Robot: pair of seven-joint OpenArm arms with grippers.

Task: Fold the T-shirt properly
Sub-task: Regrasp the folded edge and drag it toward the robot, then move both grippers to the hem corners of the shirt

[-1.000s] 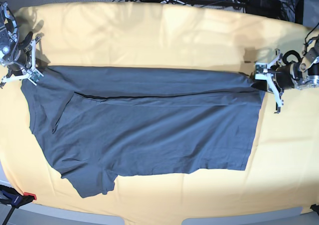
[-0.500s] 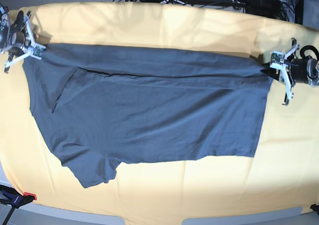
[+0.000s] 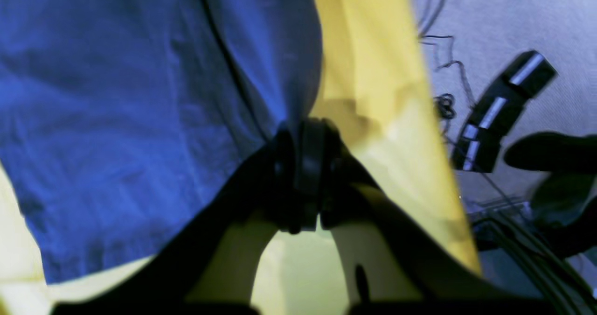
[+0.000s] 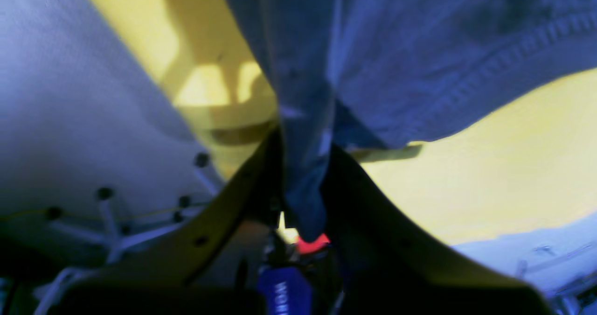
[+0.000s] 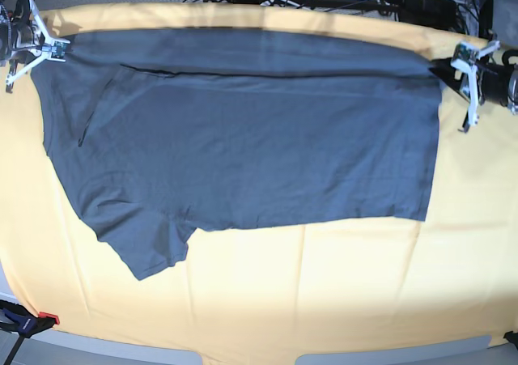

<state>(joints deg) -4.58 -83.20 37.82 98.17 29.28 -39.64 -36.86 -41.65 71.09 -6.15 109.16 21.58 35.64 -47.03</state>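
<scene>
Spanning the yellow tablecloth (image 5: pixel 324 284) crosswise: T-shirt (image 5: pixel 243 138), long axis running between my grippers, loose sleeve nearest. Far edge held taut: right gripper (image 5: pixel 36 41) pinching the shoulder corner, left gripper (image 5: pixel 469 70) pinching the hem corner; body lies nearward of both.

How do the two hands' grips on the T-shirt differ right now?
The left hand pinches the T-shirt at its far hem-end corner, on the base view's right; the right hand pinches the far corner at the sleeve end, on that view's left. Fabric pokes well through the right hand, while the left hand nips only an edge. Both are shut on cloth, stretching the far edge between them.
</scene>
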